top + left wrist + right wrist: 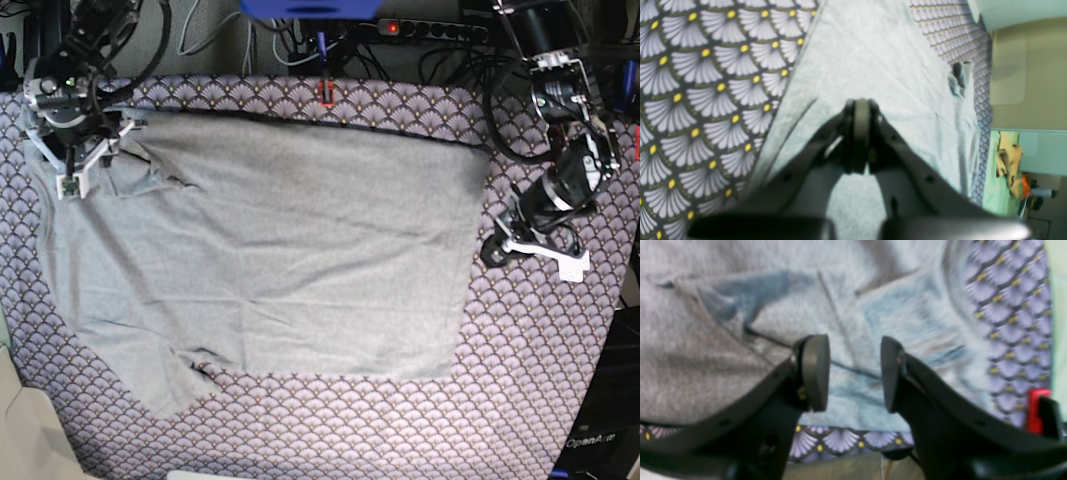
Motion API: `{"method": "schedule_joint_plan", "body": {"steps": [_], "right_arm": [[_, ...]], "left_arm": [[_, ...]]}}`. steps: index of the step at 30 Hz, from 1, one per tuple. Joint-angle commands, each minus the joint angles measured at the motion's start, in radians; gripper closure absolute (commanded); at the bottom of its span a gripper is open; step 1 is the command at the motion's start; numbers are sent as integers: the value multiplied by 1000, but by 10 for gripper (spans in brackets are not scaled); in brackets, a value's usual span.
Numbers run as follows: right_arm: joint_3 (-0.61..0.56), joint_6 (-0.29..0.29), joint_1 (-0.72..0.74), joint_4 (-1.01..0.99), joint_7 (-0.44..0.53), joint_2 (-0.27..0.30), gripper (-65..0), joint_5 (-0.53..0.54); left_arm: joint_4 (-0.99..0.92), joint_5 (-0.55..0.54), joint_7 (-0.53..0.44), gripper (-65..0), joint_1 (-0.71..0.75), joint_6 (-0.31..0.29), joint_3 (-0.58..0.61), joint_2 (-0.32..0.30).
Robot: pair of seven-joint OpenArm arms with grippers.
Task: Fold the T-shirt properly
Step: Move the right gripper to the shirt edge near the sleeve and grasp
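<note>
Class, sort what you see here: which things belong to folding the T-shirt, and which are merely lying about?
Belongs to the job:
T-shirt, spread on the table
left gripper, shut, over the shirt
right gripper, open, over the shirt

Just there:
purple fan-scale cloth covering the table
cables behind the table
red clip at the cloth's far edge

The left gripper (862,133) is fully closed, its two pads pressed flat together with nothing between them. The right gripper (855,373) stands partly open, with a clear gap between its pads (815,371). In the base view, both arms reach down from the far edge, one at each side.
</note>
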Motion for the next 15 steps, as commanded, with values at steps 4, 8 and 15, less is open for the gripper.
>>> {"method": "schedule_joint_plan", "body": {"steps": [4,8,15], "right_arm": [[3,-4,5,-46,79,6,-270,3],[5,-4,3,-96,127,6,-270,0],[5,-4,8,-159,132,38,-266,4]], "left_arm": [[22,-16,-10,0,-17,-8,-4,-7],[22,-16,-10,0,-16,-8,-4,-5],[23,-16,-10,0,-13,-8,-4,-5]]}}
